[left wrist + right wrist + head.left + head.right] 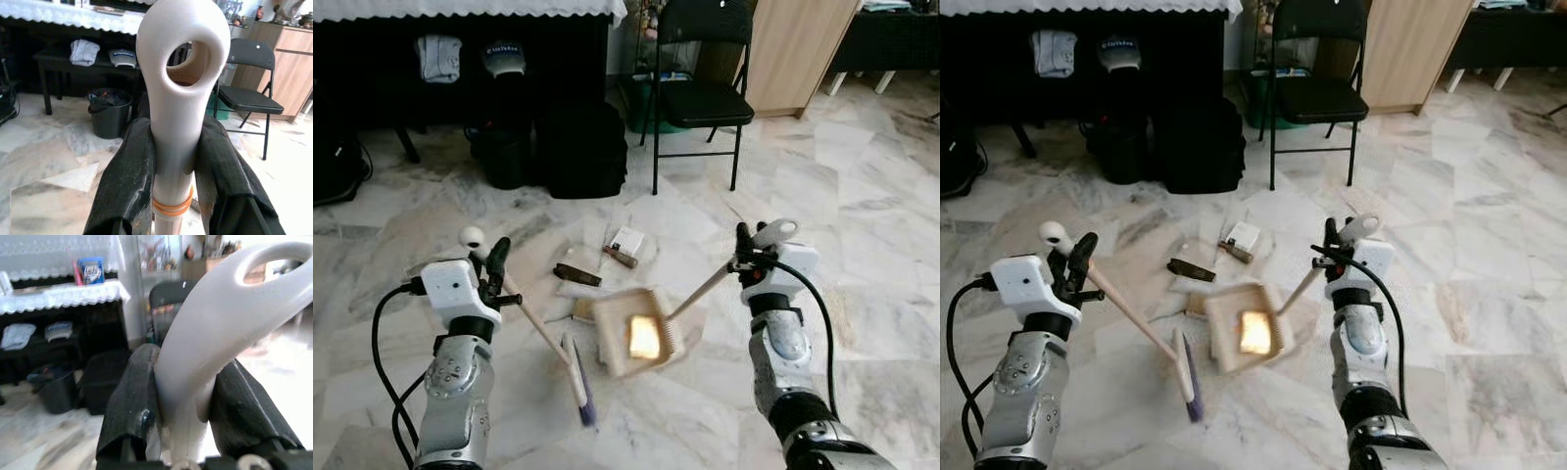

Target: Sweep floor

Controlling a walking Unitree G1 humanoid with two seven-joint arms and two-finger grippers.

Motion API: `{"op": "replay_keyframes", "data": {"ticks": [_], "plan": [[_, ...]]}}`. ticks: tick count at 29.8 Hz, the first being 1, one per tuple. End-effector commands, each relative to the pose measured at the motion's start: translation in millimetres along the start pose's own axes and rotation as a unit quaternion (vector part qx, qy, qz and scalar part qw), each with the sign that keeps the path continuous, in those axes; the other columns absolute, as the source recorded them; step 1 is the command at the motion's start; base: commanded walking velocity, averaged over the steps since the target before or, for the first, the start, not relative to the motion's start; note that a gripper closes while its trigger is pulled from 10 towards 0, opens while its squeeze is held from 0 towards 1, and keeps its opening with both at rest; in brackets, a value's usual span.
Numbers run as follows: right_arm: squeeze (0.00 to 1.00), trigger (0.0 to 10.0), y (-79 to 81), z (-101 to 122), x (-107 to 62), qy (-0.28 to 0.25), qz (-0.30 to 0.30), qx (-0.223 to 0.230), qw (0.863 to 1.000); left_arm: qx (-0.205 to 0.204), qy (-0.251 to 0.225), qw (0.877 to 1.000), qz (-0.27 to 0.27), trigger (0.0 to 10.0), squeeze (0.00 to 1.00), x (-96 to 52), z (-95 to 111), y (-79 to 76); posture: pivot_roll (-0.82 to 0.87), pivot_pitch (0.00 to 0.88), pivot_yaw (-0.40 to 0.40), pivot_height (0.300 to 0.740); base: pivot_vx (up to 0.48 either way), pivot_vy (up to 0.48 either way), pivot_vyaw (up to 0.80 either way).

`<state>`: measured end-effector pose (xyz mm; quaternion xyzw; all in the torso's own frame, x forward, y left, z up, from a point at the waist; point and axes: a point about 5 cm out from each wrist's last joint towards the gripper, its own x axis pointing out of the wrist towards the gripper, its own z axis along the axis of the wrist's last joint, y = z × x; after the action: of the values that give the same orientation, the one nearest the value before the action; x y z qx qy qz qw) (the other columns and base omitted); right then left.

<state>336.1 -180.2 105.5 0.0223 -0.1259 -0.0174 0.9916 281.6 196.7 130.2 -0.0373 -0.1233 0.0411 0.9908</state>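
At twelve o'clock, debris (578, 275) waits; my left tool (495, 262) clamps the broom (553, 350), right tool (744, 247) clamps the dustpan (634, 332) — tilt it, contents spill.

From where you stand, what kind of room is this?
Probably a home living or dining area: marble tile floor, a black folding chair, and a lace-edged table with bags and a bin beneath.

A lived-in home interior: veined grey-white marble floor tiles (862, 186), a black folding metal chair (700, 93) at 12 o'clock, a dark table with a white lace-edged cloth (460, 10) at 11 o'clock, a light wooden cabinet (793, 49) at 1 o'clock.
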Motion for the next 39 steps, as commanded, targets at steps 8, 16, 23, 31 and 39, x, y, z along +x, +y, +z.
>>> {"op": "replay_keyframes", "data": {"ticks": [8,16,23,31,39], "plan": [[0.0,10.0,6.6,21,1.5,-0.063,0.018,-0.026,0.998,0.023,-0.029,0.999,-0.009,10.0,0.0,-6.9,8,-2.9,-0.03,0.0,-0.027,0.74,0.0,0.0,0.0],[0.0,10.0,5.6,21,-2.6,-0.054,0.012,-0.034,0.998,0.029,-0.028,0.999,-0.005,10.0,0.0,-9.1,7,-0.9,-0.02,0.0,-0.031,0.74,0.0,0.0,0.34],[0.0,10.0,4.5,22,-0.1,-0.047,0.006,-0.03,0.998,0.034,-0.028,0.999,-0.004,10.0,0.0,-5.6,9,-4.7,-0.01,0.001,-0.04,0.74,0.0,0.0,0.77],[0.0,10.0,6.9,26,5.0,-0.046,0.007,-0.031,0.998,0.045,-0.029,0.999,0.003,10.0,0.0,-2.1,10,-1.3,0.0,0.037,-0.04,0.74,0.0,0.0,0.77],[0.0,10.0,9.6,25,7.1,-0.04,0.005,-0.022,0.999,0.049,-0.028,0.998,0.006,10.0,0.0,-0.4,12,-0.9,0.0,0.062,-0.033,0.74,0.0,0.0,0.77]]}}
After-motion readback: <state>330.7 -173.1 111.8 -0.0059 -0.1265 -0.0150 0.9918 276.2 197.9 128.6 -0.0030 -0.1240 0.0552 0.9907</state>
